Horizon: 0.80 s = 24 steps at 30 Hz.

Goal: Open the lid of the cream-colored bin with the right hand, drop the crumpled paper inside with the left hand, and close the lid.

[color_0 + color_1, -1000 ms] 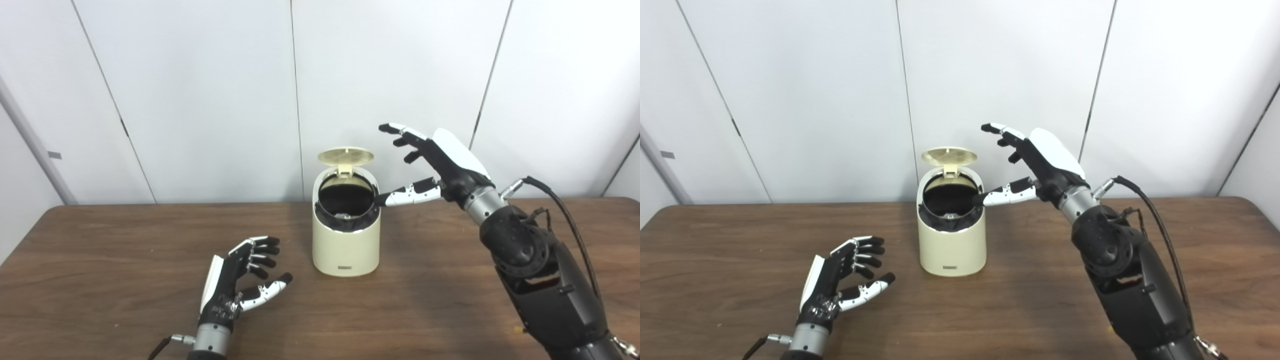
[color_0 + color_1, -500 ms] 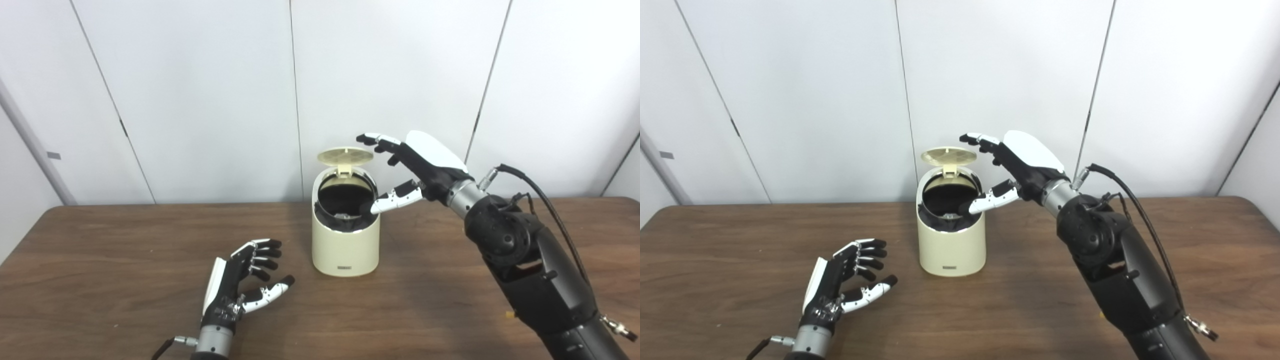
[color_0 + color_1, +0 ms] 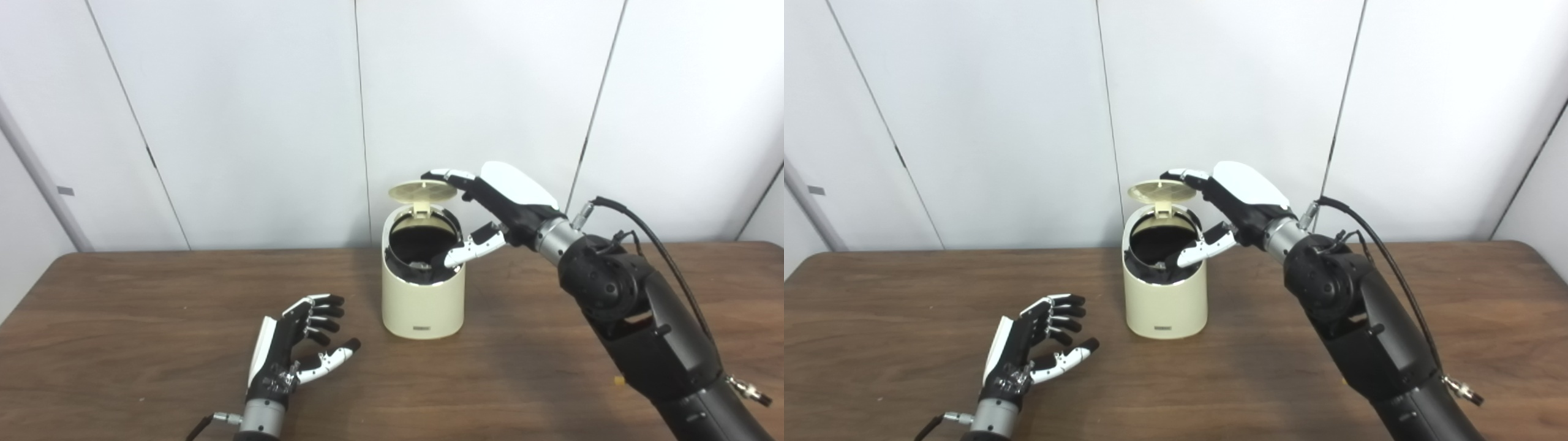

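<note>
While the lid (image 3: 423,190) stands raised on its rear hinge above the cream-colored bin (image 3: 422,288) at mid-desk (image 3: 122,318), the right robot hand (image 3: 490,208) is right at it, fingertips (image 3: 436,176) at the lid's top right edge, thumb over the dark mouth, digits spread and clamped on nothing. Closing looks to mean pressing forward and down from there. Left robot hand (image 3: 294,346) hovers apart and empty above the desk, near the bin's left front; no crumpled paper shows.

Brown wood-grain table (image 3: 122,294); white panelled wall (image 3: 245,122) behind.
</note>
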### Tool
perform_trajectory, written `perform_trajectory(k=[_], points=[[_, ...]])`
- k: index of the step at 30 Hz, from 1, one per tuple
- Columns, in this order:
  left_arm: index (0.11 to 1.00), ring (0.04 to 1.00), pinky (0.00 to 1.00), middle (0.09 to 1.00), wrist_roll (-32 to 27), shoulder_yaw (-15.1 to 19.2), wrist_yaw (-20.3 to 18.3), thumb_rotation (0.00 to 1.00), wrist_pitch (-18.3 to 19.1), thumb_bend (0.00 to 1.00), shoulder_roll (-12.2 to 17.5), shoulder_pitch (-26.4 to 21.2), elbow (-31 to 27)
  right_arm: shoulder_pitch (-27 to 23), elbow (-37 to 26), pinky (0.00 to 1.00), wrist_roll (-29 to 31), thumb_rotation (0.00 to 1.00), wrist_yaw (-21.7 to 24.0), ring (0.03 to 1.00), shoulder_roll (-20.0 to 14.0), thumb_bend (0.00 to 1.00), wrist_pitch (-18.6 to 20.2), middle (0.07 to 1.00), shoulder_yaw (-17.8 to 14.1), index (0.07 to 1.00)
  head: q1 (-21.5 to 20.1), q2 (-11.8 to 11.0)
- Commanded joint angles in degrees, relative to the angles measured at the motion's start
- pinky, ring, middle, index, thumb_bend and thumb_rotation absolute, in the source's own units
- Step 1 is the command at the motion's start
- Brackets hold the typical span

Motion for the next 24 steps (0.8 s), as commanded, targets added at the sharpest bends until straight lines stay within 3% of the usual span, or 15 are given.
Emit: perform_trajectory(k=[1,11,19,24], points=[[0.694,0.601,0.51,0.666,0.01,0.05,0.43,0.02,-0.62,0.67,-0.10,-1.62,-2.12,-3.56,-2.68,0.76,-0.11,0.35,0.26,0.879,-0.59,0.77,-1.98,0.882,-0.26,0.863,-0.07,0.07],[0.693,0.602,0.51,0.666,0.32,-0.07,0.39,0.02,-0.04,0.67,-0.27,-1.67,-2.66,-2.76,-6.50,0.76,-0.10,0.34,4.08,0.876,-1.96,0.76,-3.53,0.873,0.72,0.858,0.26,0.82],[0.688,0.600,0.51,0.659,0.23,-0.08,0.21,0.02,0.51,0.67,-0.37,-1.62,-3.20,-1.25,-8.27,0.71,-0.30,0.30,4.78,0.813,-3.83,0.79,-6.32,0.821,0.83,0.799,0.24,1.81],[0.685,0.598,0.51,0.662,-0.10,-0.12,-0.04,0.01,1.06,0.66,-0.44,-1.50,-3.63,0.02,-9.66,0.69,-0.82,0.31,6.01,0.789,-4.67,0.79,-5.91,0.807,0.70,0.778,0.19,2.27]])
